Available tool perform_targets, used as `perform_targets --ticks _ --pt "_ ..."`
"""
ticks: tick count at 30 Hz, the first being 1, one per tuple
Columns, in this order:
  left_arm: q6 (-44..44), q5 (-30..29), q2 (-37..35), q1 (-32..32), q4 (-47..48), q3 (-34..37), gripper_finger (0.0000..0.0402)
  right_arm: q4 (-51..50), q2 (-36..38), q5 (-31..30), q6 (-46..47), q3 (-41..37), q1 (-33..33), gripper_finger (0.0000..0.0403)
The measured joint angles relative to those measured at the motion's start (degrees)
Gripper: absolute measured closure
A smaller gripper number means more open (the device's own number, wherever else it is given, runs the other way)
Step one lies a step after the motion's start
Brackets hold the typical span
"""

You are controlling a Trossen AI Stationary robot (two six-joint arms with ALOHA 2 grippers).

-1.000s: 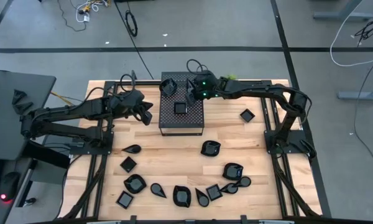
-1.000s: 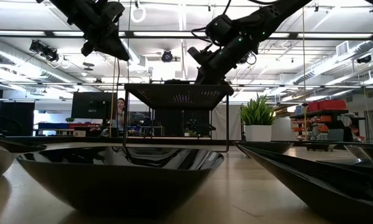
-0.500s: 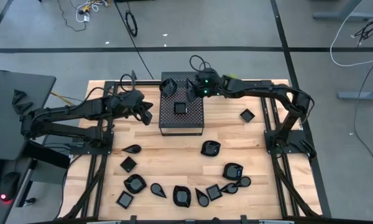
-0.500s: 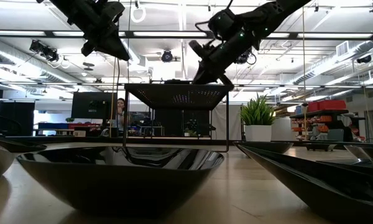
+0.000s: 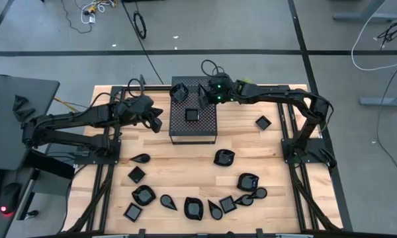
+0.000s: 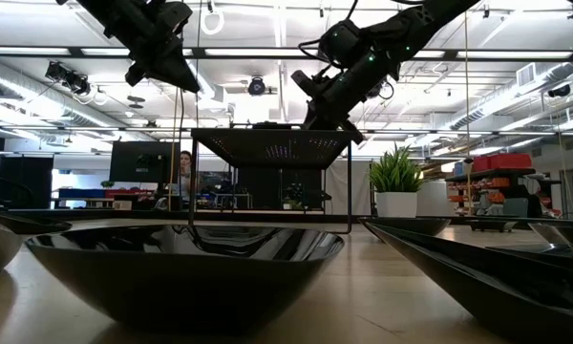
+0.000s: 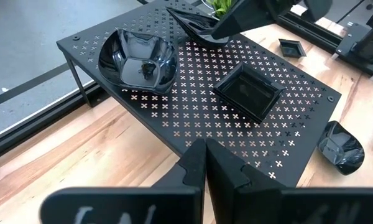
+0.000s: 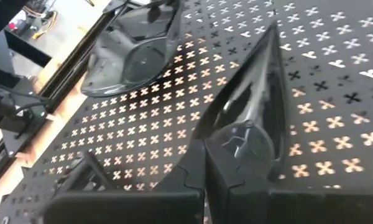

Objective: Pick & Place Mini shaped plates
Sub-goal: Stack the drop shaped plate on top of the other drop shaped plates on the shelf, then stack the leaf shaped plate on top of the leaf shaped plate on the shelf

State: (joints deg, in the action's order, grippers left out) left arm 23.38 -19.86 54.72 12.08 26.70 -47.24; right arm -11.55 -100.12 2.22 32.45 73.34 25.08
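A black perforated box (image 5: 193,127) stands at the middle of the table's far edge. A rounded mini plate (image 7: 138,57) and a square one (image 7: 247,92) rest flat on its top. My right gripper (image 5: 204,98) is over the box's far right part, shut on a teardrop-shaped glossy plate (image 8: 252,93). My left gripper (image 5: 160,124) hovers shut and empty just left of the box, above the table. Several more mini plates (image 5: 193,208) lie on the wood toward the near edge. My right gripper pinches the teardrop plate by the rim of its wide end (image 8: 227,140) between its two fingers, slanting down from the table's right side. The plate stands tilted on edge, its pointed end (image 8: 268,34) away from the fingers. Whether it touches the box top I cannot tell.
A small green plant (image 6: 396,172) stands right of the box at the far edge. Single plates lie right of the box (image 5: 263,122) and in front of it (image 5: 223,157). Metal frames (image 5: 296,142) hem the table on both sides.
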Motion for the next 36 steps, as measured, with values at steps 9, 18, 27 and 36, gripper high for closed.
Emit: perform_targets --ticks 9,18,27,36 --pt "0.0 0.0 0.0 0.0 0.0 0.0 0.0385 2.7 -0.1 2.1 0.1 0.0 -1.5 0.04" --pt "0.0 0.0 0.0 0.0 -0.2 0.0 0.0385 0.8 -0.7 -2.0 0.3 0.0 -1.5 0.04" --pt "1.2 0.1 0.0 0.0 -0.2 0.0 0.0385 1.6 0.4 -2.8 0.8 0.0 -1.6 0.04" --pt "1.2 0.2 0.0 0.0 -0.3 0.0 0.0385 -0.1 3.5 -2.9 1.4 0.1 3.2 0.0389"
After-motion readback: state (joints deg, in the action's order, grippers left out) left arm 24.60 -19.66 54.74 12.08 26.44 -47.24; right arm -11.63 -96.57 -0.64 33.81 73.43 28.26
